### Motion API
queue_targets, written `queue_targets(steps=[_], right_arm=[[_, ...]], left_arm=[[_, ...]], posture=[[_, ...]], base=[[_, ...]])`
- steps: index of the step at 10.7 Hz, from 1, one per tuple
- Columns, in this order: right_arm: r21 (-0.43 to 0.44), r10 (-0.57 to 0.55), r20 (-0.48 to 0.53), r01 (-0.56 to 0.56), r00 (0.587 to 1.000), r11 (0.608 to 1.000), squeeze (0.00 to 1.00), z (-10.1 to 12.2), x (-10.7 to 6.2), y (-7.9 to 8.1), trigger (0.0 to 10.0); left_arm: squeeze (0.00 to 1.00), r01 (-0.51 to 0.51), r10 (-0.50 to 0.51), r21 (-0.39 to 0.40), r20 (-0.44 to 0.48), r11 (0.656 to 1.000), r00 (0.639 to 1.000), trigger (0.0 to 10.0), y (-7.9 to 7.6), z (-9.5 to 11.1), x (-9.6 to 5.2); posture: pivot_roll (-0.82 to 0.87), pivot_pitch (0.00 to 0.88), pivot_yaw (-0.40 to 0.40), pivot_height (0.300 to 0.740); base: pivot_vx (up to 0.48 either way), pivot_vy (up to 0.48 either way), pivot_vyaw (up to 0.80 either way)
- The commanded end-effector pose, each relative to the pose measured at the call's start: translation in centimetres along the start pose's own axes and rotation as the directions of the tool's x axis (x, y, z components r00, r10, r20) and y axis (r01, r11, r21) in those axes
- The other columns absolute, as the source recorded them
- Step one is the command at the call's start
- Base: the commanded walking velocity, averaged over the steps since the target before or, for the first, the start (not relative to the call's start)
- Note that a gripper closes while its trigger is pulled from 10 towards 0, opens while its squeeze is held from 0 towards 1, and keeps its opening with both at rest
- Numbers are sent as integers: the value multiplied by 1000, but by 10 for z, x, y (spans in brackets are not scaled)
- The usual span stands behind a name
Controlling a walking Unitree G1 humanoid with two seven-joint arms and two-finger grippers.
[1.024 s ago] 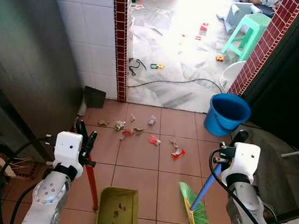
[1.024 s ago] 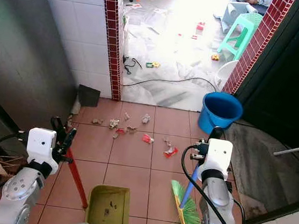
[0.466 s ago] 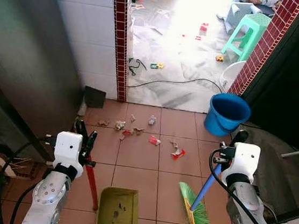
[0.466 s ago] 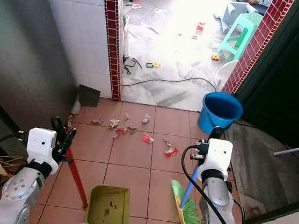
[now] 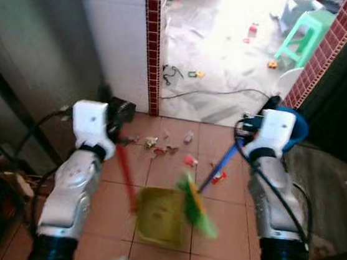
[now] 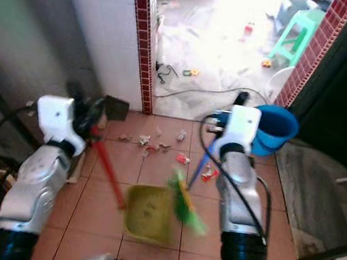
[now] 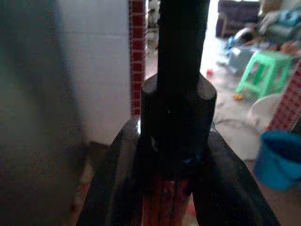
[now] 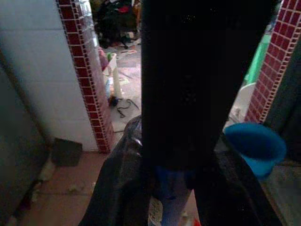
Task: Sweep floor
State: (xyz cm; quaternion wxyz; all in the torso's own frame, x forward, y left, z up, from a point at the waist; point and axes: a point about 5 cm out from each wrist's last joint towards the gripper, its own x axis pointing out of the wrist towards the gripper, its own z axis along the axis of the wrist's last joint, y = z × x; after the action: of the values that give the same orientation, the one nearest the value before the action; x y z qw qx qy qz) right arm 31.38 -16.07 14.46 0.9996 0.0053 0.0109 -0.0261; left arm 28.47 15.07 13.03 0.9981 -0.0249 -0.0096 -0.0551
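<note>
The litter point(image 5: 173, 147), small scraps of paper and red wrappers, lies scattered on the terracotta floor point(image 5: 164, 180) just short of the edge where those tiles meet the pale floor of the bright room beyond. Nearer the robot, the yellow-green dustpan point(image 5: 159, 214) hangs blurred above the tiles, its red handle point(image 5: 125, 176) rising to the left pincer point(image 5: 114, 137), which is clamped round it. Beside the pan is the green broom head point(image 5: 198, 202), also blurred, on a blue shaft point(image 5: 217, 168) gripped tight by the right pincer point(image 5: 243, 130). A blue bucket point(image 6: 275, 128) stands near the doorway behind the right forearm, and a black cable point(image 5: 215, 94) runs across the pale floor past the threshold.

Judging from this, the risks are a stroke flicking light scraps over the threshold or toward the wall, the shaft knocking the bucket, or the pan sitting too far back to catch anything.
</note>
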Motion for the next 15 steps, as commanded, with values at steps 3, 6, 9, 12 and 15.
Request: queue_targets(steps=[3,6,9,12,15], right_arm=[[-52,-29,67,33,997,998,0,9,2,-5,10000],[-105,-94,10,94,996,990,0,-7,-8,-21,10000],[-183,-174,-10,169,985,968,0,-19,-10,-27,10000],[-147,-134,36,138,990,980,0,-10,-6,-23,10000],[-168,-145,65,154,987,974,0,-6,-3,-25,10000]], left_arm=[[0,21,-24,76,34,997,999,10000,-1,8,-2],[0,-24,25,104,-3,994,1000,10000,12,-6,-15],[0,26,-24,85,-26,996,999,10000,3,-14,-21],[0,41,-38,103,-29,994,999,10000,2,-11,-16],[0,64,-63,93,-17,994,998,10000,-2,-8,-14]], posture=[[-19,7,43,740],[-14,24,31,740],[-11,53,35,740],[-16,58,39,740],[-17,53,38,740]], base=[[0,0,0],[0,0,0],[0,0,0],[191,0,0],[378,0,0]])
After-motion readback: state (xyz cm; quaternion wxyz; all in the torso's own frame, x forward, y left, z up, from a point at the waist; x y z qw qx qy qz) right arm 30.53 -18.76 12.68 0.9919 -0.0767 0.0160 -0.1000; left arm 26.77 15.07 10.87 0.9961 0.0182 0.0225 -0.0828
